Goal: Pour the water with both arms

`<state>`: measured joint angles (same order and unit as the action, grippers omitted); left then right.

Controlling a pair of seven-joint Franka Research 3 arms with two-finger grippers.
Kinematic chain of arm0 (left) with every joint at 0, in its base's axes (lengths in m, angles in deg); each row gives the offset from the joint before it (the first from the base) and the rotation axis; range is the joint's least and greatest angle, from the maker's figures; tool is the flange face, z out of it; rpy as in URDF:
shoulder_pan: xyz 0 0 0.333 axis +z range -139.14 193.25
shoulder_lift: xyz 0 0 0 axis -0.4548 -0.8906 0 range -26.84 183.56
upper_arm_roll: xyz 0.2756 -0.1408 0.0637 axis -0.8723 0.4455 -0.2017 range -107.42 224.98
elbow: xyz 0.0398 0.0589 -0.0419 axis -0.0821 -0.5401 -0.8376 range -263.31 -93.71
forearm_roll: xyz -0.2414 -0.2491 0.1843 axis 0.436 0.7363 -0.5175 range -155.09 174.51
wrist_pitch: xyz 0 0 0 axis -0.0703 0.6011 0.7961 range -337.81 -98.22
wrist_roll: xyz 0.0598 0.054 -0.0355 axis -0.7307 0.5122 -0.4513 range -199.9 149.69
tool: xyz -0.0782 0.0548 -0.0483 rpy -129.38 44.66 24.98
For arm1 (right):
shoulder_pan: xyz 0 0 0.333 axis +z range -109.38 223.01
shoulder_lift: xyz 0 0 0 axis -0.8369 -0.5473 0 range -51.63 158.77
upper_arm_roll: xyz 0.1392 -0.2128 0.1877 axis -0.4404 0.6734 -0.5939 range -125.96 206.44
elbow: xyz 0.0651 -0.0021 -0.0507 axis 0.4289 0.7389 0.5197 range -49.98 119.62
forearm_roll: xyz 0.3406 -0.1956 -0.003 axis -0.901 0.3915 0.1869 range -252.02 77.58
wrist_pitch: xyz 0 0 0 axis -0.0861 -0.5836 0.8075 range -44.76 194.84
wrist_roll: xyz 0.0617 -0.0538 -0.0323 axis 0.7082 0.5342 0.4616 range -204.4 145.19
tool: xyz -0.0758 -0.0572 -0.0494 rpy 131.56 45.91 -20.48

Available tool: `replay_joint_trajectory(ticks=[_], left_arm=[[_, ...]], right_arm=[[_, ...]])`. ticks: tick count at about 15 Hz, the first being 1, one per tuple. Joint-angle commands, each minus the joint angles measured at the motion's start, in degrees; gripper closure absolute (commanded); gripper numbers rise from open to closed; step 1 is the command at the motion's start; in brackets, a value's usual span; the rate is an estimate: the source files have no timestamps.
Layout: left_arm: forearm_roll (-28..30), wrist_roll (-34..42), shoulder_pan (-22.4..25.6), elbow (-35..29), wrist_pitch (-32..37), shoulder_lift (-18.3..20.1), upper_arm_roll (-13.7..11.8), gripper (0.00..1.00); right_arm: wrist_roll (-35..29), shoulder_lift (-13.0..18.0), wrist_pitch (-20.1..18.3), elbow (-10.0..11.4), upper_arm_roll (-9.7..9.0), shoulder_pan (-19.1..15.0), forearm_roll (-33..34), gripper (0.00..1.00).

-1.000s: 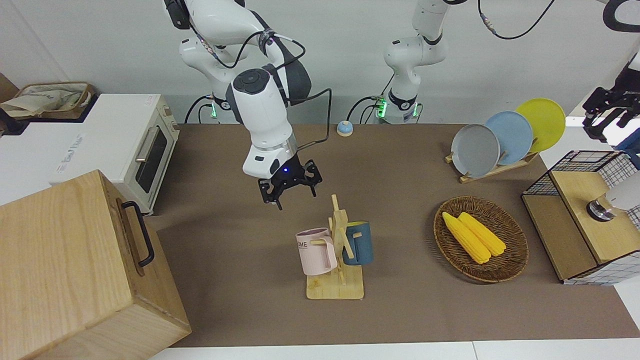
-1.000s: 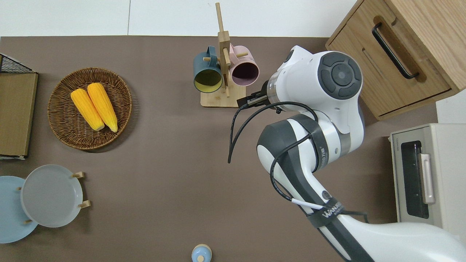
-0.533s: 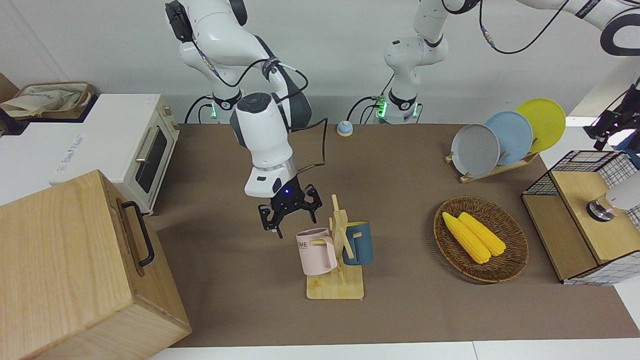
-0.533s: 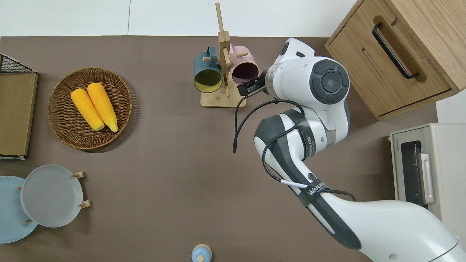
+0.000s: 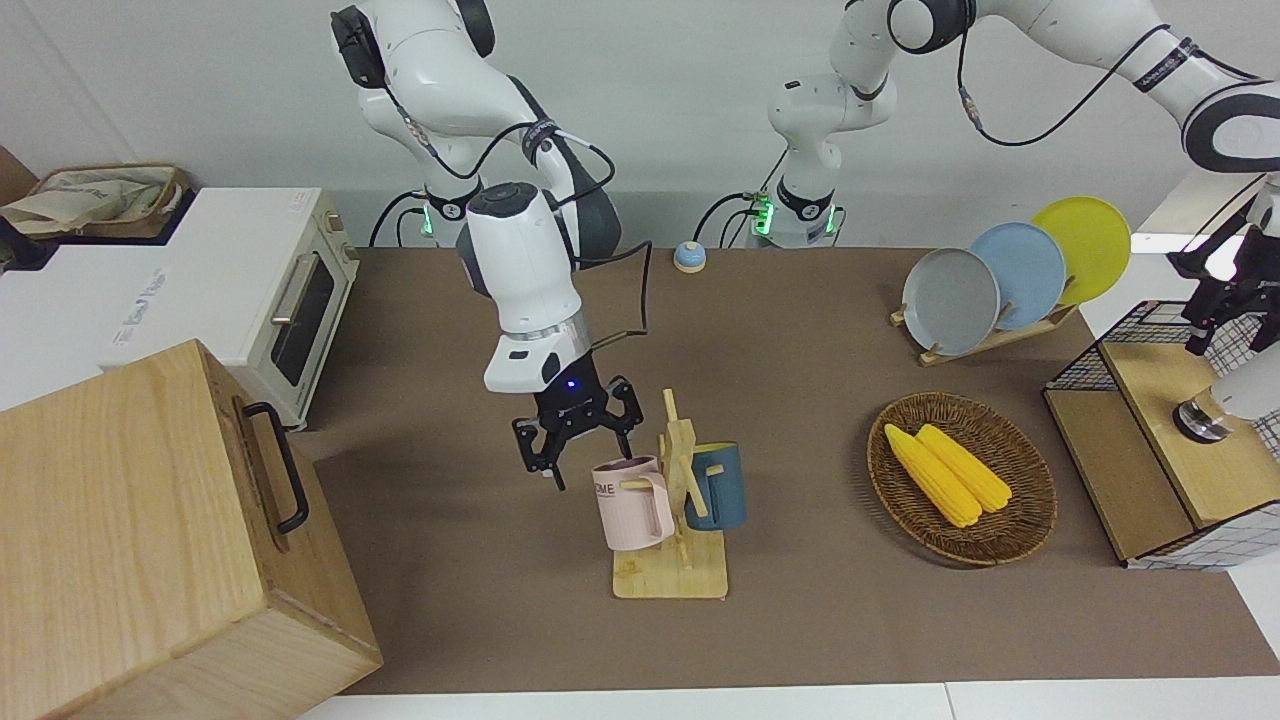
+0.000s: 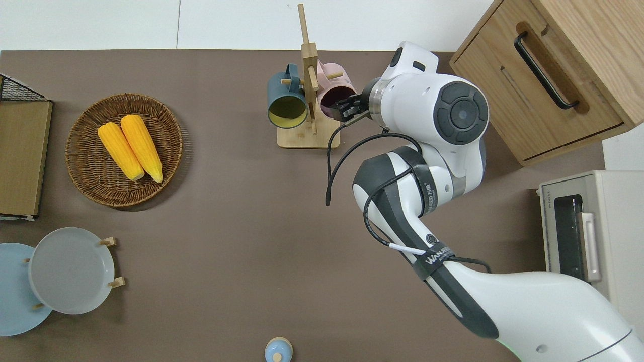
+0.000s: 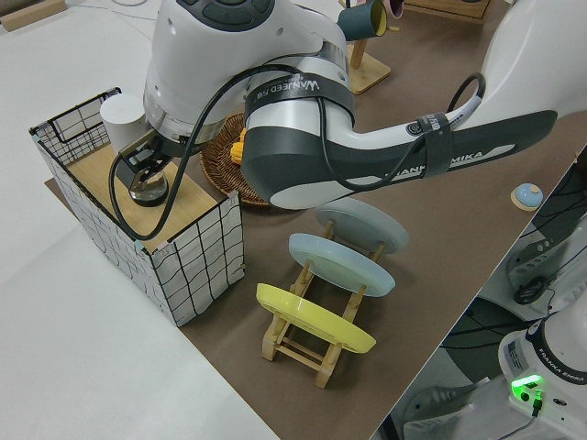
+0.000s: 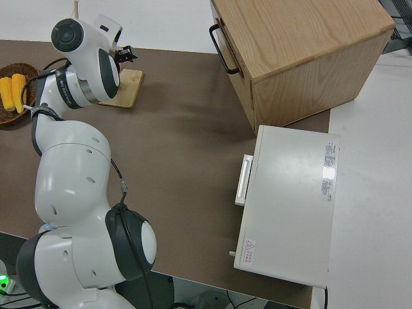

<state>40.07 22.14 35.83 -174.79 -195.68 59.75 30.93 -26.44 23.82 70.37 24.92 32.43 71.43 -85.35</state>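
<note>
My right gripper (image 5: pixel 578 442) is open and sits just beside the rim of a pink mug (image 5: pixel 628 502). That mug hangs on a wooden mug rack (image 5: pixel 672 578) next to a dark blue mug (image 5: pixel 722 485). In the overhead view the right gripper (image 6: pixel 346 106) is at the pink mug's (image 6: pixel 329 80) mouth. My left gripper (image 5: pixel 1225 318) is open over a white bottle with a silver base (image 5: pixel 1215 408). The bottle stands in a wire basket (image 5: pixel 1150 320) at the left arm's end of the table. In the left side view the left gripper (image 7: pixel 139 167) is right at the bottle. No water shows.
A large wooden box with a black handle (image 5: pixel 130 530) and a white toaster oven (image 5: pixel 250 290) stand at the right arm's end. A wicker basket with two corn cobs (image 5: pixel 960 480), a rack of three plates (image 5: pixel 1000 275) and a small blue bell (image 5: pixel 688 256) are on the brown mat.
My right gripper has moved toward the pink mug's rim. My left gripper has come down toward the bottle in the wire basket.
</note>
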Motion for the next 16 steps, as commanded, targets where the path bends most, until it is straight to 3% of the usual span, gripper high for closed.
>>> replay_joint_trajectory(ticks=[1, 7, 12, 16], left_arm=[[4.4, 3.3, 0.5, 0.7, -4.4, -2.1, 0.3, 0.00], [9.1, 4.3, 0.5, 0.8, -10.1, -3.4, 1.5, 0.00], [9.2, 4.5, 0.5, 1.0, -12.4, -5.0, 1.6, 0.00], [10.1, 6.2, 0.5, 1.1, -13.3, -5.6, 2.5, 0.03]], right_arm=[[6.0, -1.6, 0.8, -2.0, -0.62, -1.6, 1.1, 0.203], [5.9, -2.0, 0.9, -2.1, -0.71, -1.5, 1.0, 0.337], [5.5, -2.6, 0.8, -3.5, -0.71, -1.2, 0.3, 0.655], [5.4, -2.9, 0.8, -3.8, -0.71, -1.0, 0.1, 0.739]])
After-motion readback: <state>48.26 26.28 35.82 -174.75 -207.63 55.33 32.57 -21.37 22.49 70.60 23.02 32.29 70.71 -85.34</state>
